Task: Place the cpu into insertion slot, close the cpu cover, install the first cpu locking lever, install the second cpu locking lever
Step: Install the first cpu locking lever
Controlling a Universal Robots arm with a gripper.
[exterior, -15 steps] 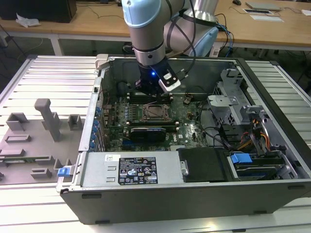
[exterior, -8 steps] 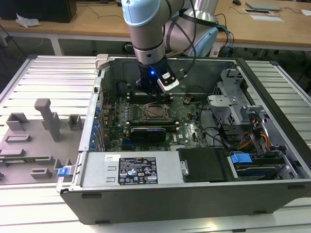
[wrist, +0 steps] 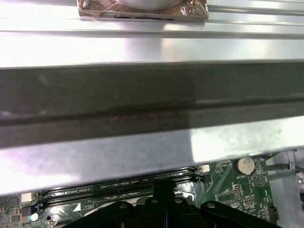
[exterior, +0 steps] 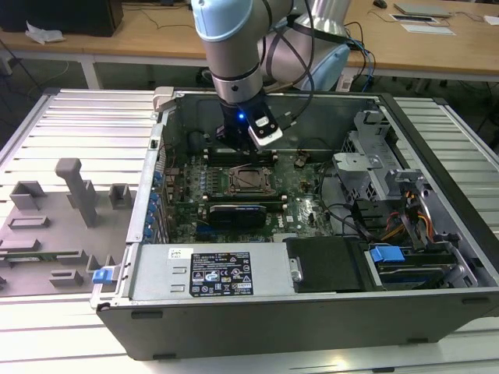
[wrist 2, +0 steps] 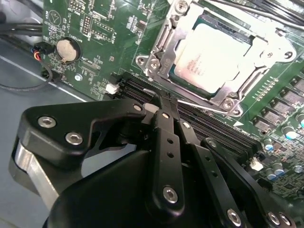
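Cpu (wrist 2: 213, 59) is sitting in the slot (exterior: 251, 181) with the cover (wrist 2: 164, 45) down over it, so I'd say we're on the levers. Gripper (wrist 2: 161, 108) is pinched together, holding nothing, right by a lever (wrist 2: 204, 108). Hooking that wants a careful downward push.

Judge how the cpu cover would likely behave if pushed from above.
The cpu cover is a thin metal frame with a large cut-out, so it would probably flex slightly. It lies flat around the cpu with screws at the corners, so it would likely stay put rather than slide.
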